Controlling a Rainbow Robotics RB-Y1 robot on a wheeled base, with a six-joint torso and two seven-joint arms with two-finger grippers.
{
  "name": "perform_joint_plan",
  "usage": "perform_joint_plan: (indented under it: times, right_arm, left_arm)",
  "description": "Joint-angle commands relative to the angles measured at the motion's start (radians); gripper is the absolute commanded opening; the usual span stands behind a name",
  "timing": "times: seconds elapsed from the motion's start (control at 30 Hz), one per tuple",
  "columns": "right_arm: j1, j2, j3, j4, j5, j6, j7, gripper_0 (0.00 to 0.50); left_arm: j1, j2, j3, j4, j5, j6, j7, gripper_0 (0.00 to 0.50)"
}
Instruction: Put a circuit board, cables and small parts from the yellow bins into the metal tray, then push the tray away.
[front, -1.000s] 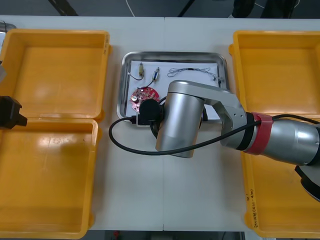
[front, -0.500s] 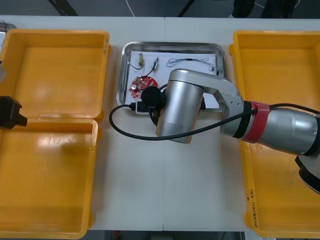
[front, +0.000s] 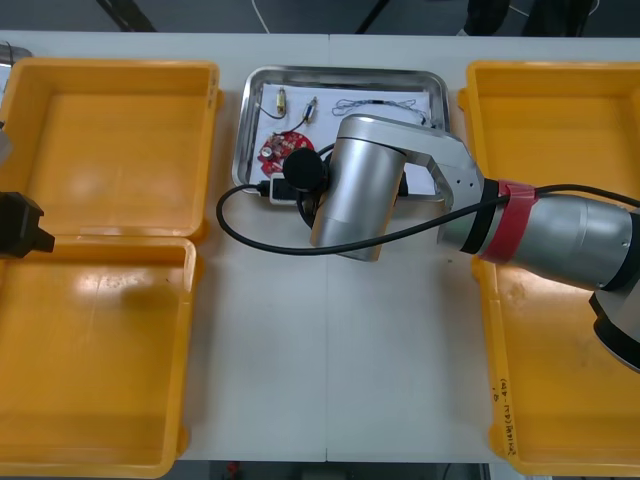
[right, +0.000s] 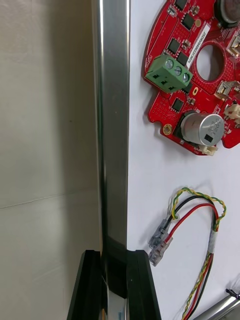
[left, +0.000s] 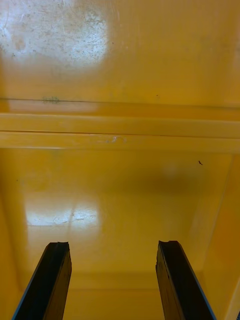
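Right claw tight on rim of metal tray, arm across the table; left claw apart above yellow bin.

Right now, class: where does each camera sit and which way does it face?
Front view: above the arms, facing steeply down at the table; right arm over the metal tray.
Right wrist view: faces along the tray's rim; right gripper, jaws shut on it.
Left wrist view: faces the left yellow bins; left gripper, jaws open.
Shared: front and right wrist show the circuit board.

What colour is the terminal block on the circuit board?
The terminal block is green; clearest in right wrist view.
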Motion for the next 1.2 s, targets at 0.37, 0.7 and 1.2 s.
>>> perform_joint_plan:
  times: [0.37,0.7,1.2]
  right_arm:
    - [-0.108,0.023,0.061,0.09,-0.005,-0.113,0.034,0.0]
    - [-0.131,0.023,0.08,0.165,-0.005,-0.199,0.055,0.0]
    - [-0.166,0.066,0.079,0.32,-0.005,-0.317,0.08,0.0]
  left_arm:
    - [0.018,0.03,0.03,-0.027,0.003,0.006,-0.057,0.5]
    - [0.018,0.03,0.03,-0.027,0.003,0.006,-0.057,0.5]
    - [0.018,0.03,0.03,-0.027,0.003,0.006,-0.057,0.5]
